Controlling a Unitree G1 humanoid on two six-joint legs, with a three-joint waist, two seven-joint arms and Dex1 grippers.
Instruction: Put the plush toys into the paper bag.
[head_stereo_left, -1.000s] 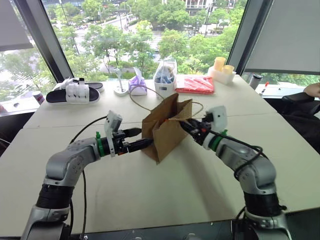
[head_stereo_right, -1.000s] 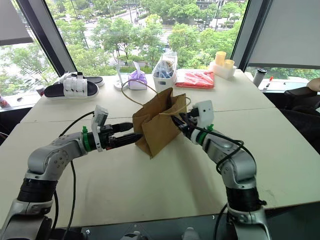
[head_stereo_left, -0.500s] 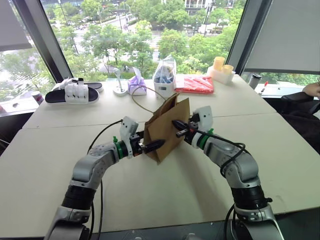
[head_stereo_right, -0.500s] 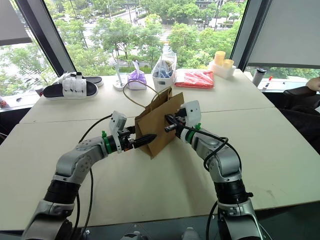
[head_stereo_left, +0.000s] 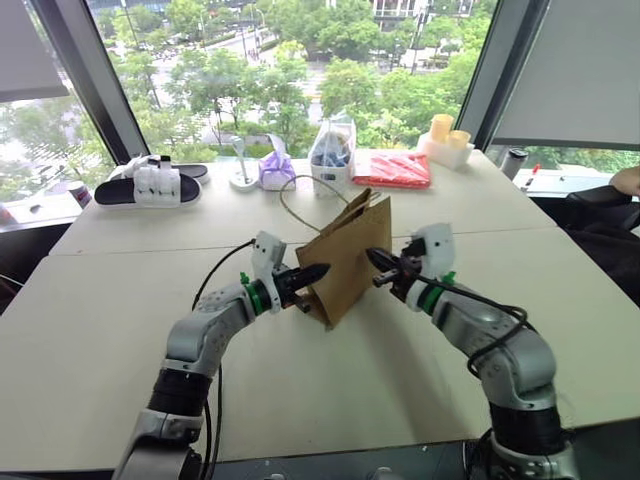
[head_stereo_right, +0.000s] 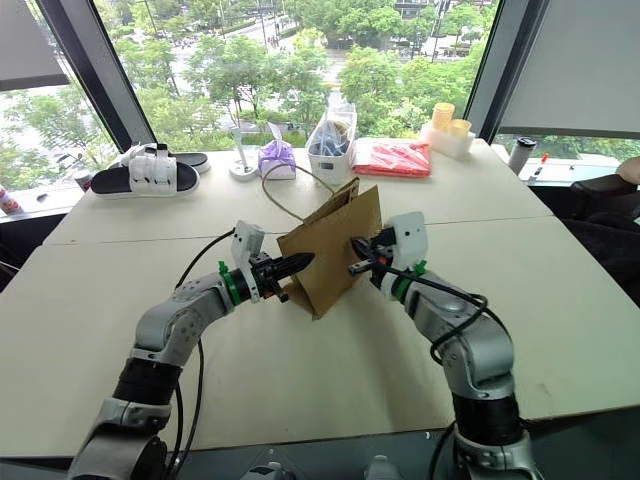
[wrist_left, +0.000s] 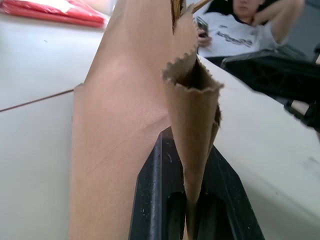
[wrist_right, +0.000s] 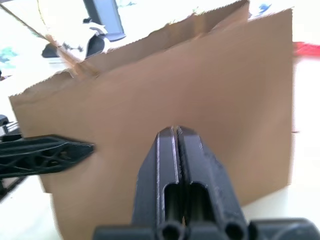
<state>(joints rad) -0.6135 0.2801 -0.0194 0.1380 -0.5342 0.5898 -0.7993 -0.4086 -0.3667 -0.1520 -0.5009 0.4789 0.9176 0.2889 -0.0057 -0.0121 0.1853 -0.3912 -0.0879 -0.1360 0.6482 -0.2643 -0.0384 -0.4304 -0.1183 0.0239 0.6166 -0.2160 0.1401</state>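
The left hand (head_stereo_left: 318, 272) is clenched on a folded edge of the plain brown kraft paper bag (head_stereo_left: 352, 262), fingers pinching the paper. The right hand (head_stereo_left: 378, 264) is clenched on nothing, just right of the bag. The bag stands tilted mid-table (head_stereo_left: 300, 400), its loop handle (head_stereo_left: 300, 205) rising on the far side

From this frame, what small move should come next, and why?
Probably draw the left gripper gently away from the right to spread the paper bag. It is shut on the bag's side edge, the bag looks pressed nearly flat, and the right gripper is shut, at the bag's face.
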